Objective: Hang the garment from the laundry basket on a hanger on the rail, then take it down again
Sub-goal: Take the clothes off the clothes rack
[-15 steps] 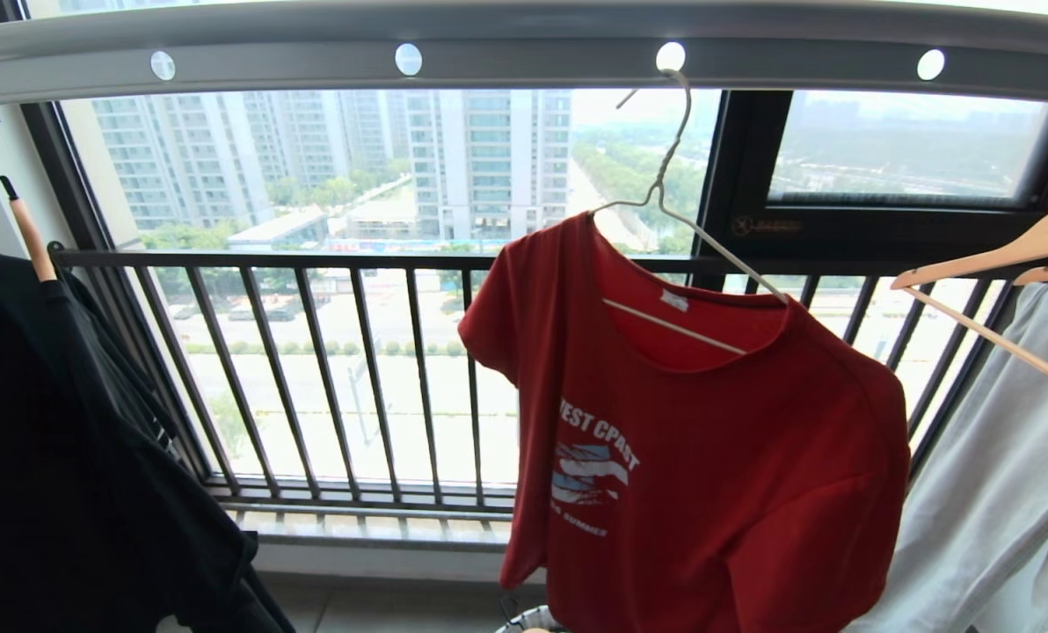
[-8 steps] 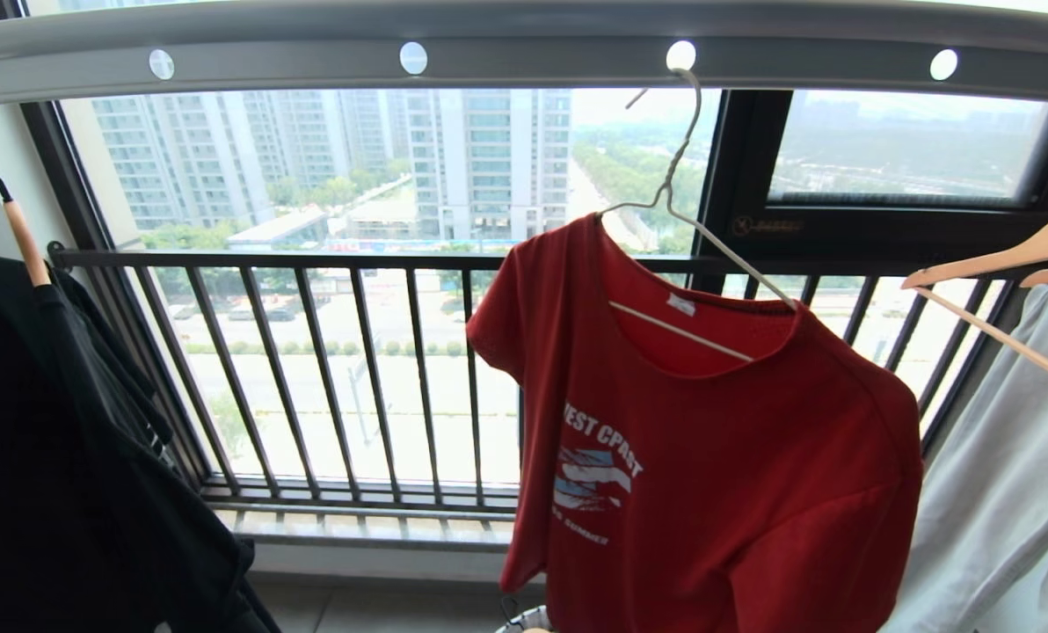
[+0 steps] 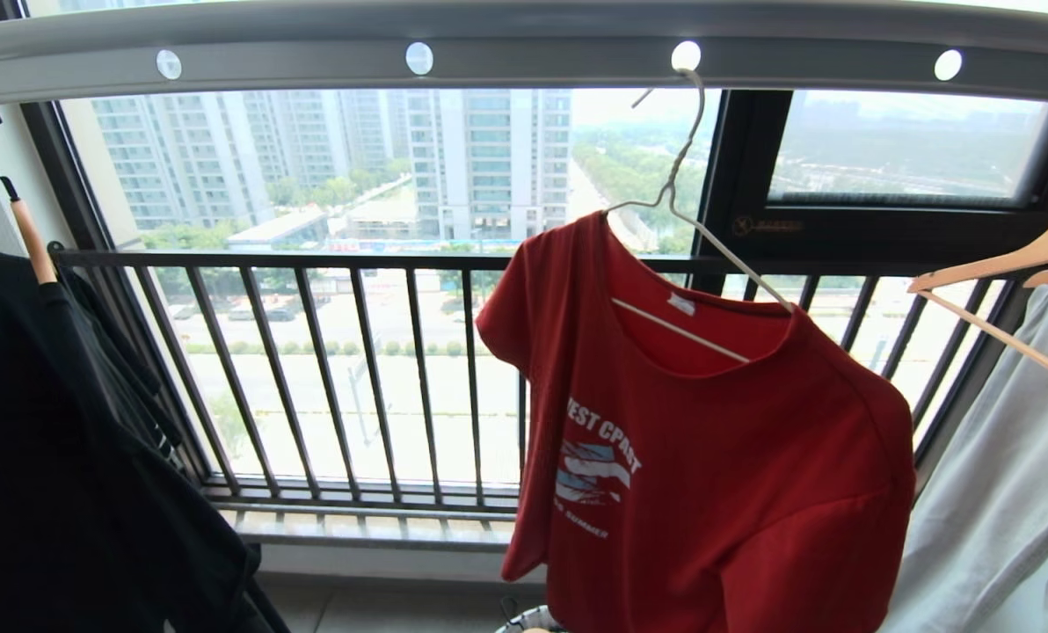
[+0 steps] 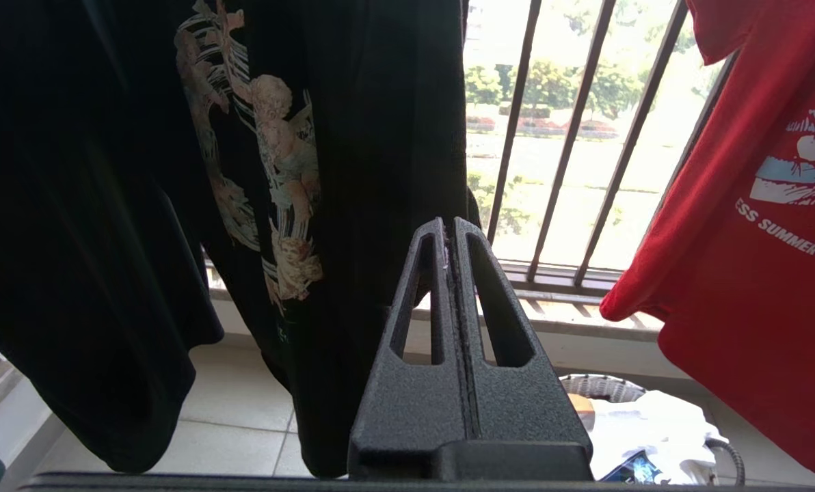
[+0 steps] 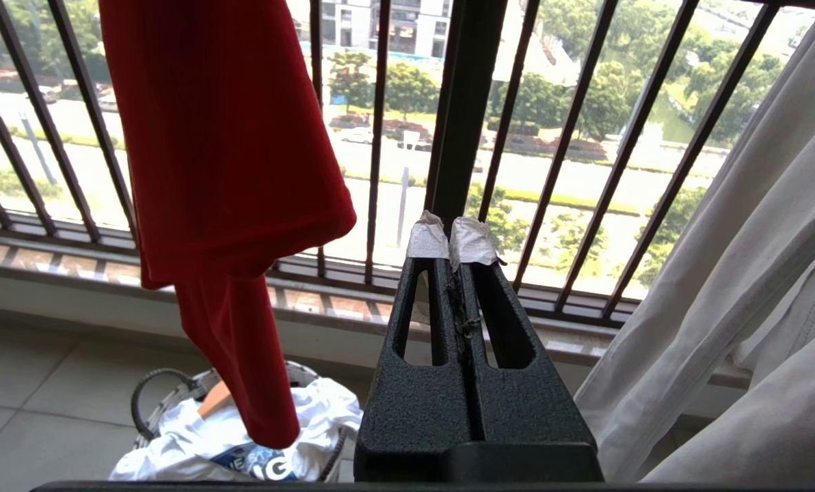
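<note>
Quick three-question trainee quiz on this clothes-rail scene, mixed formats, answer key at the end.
1. True or false: the red short-sleeved T-shirt hangs on a thin cream-white wire hanger hooked to the long grey metal rail.
2. The left end effector is: A open, B shut and empty, C gripping cloth?
3. Fill in: below the T-shirt stands a small round white woven ____.

Key: 1 true; 2 B; 3 basket.

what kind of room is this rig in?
Likely a high-rise apartment's enclosed laundry balcony: a drying rail overhead with a red T-shirt on a wire hanger, a black railing before windows overlooking tower blocks, and a laundry basket on the tiled floor.
</note>
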### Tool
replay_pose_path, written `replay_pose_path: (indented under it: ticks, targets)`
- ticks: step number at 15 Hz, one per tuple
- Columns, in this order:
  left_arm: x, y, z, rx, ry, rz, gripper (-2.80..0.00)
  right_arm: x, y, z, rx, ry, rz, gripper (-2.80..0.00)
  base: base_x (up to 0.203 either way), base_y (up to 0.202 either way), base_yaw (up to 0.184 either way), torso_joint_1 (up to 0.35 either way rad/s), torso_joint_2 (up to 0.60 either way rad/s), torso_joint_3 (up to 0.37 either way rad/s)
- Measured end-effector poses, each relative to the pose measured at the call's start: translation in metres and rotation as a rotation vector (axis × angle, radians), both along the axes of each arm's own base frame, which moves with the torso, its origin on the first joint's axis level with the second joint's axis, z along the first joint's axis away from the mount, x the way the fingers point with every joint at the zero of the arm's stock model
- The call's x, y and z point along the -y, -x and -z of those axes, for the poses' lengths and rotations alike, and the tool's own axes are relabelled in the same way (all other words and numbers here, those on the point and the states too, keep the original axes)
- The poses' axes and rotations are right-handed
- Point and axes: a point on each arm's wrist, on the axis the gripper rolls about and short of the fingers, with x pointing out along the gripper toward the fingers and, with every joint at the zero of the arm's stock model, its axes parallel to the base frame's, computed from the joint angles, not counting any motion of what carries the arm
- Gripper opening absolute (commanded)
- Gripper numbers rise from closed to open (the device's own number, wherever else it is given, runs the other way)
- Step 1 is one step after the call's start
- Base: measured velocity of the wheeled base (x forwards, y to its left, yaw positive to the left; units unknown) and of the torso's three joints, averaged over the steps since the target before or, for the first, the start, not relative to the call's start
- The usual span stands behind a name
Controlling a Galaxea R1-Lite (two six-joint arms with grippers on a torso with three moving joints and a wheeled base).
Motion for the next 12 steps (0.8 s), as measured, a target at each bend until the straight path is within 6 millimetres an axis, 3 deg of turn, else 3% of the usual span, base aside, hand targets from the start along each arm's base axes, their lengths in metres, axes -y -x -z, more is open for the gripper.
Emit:
replay_pose_path:
  ticks: [12]
  targets:
    - [0.0000, 0.0000, 0.0000, 0.000, 0.001, 0.000, -2.80, 0.0003, 0.0000, 0.0002, -0.004, -0.025, 0.012, -2.80, 0.000, 0.000, 0.000, 0.000, 0.00, 0.000]
